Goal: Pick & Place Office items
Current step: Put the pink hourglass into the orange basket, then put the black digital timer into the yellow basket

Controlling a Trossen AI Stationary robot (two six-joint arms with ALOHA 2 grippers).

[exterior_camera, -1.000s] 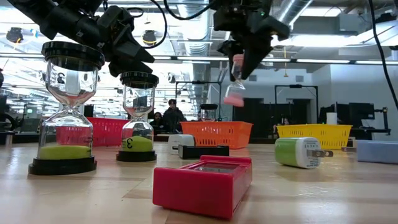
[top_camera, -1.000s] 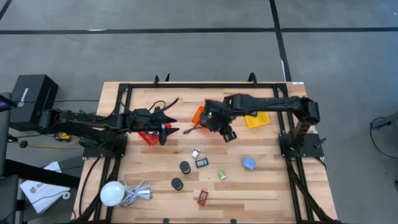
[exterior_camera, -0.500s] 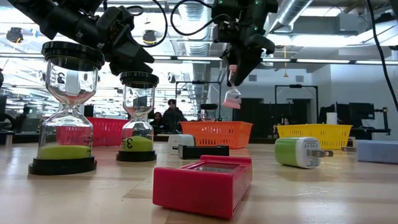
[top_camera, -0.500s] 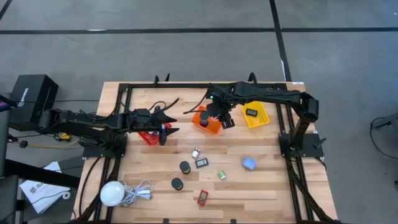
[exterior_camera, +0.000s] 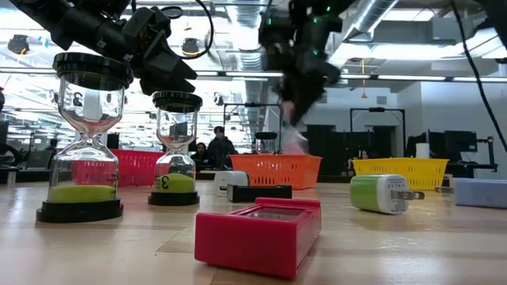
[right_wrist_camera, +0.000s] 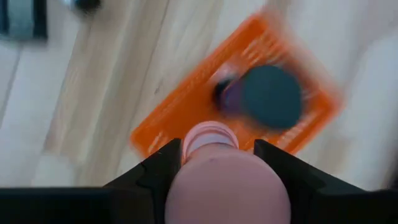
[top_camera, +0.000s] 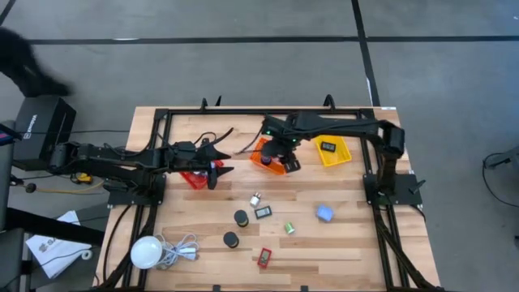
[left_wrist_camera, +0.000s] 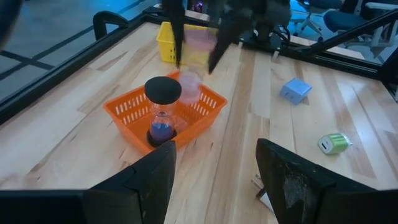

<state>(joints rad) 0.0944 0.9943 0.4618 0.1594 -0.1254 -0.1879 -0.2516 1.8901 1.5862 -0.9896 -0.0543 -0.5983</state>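
Right now the right gripper (top_camera: 285, 157) hangs over the orange basket (top_camera: 261, 160), jaws clamped on a pink hourglass (right_wrist_camera: 225, 186); the right wrist view shows its pink cap between the fingers, basket directly beneath. Inside the basket a purple-sand hourglass w/ black cap (left_wrist_camera: 163, 111) already stands upright, so the free room is at the basket's 3 o'clock side in the left wrist view. Low view is smeared around the pink piece, so its tilt is prob. near-vertical but I can't say for sure. Judging by looks: light, rigid, glass-like middle, so fragile; smooth caps could slip. Best hold is across the end cap or frame, not the thin waist. Left gripper (left_wrist_camera: 214, 171) waits at approx. 9 o'clock of the basket, by the red basket (top_camera: 193, 178), jaws apart, nothing in them.
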